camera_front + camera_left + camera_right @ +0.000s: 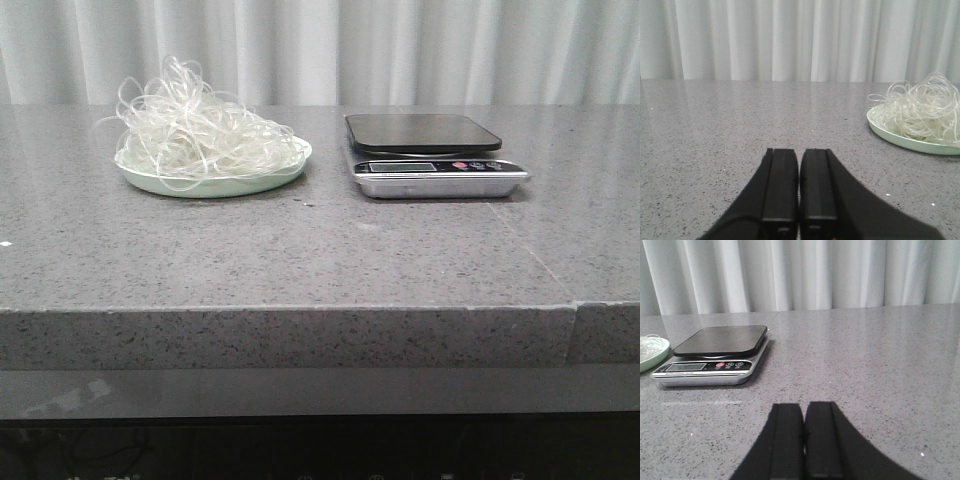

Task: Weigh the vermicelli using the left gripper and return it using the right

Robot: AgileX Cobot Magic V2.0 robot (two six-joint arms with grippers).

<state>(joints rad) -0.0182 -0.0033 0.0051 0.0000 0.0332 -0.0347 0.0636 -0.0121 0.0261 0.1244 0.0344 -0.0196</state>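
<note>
While both pincers sit clenched and empty above the counter, the left pincer has the vermicelli ahead to its right: a fluffy, translucent whitish tangle, apparently dry, heaped on a pale green plate.

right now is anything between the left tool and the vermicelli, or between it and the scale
Nothing visible. Bare counter lies between the left tool and the vermicelli on its plate, and between the plate and the scale.
</note>
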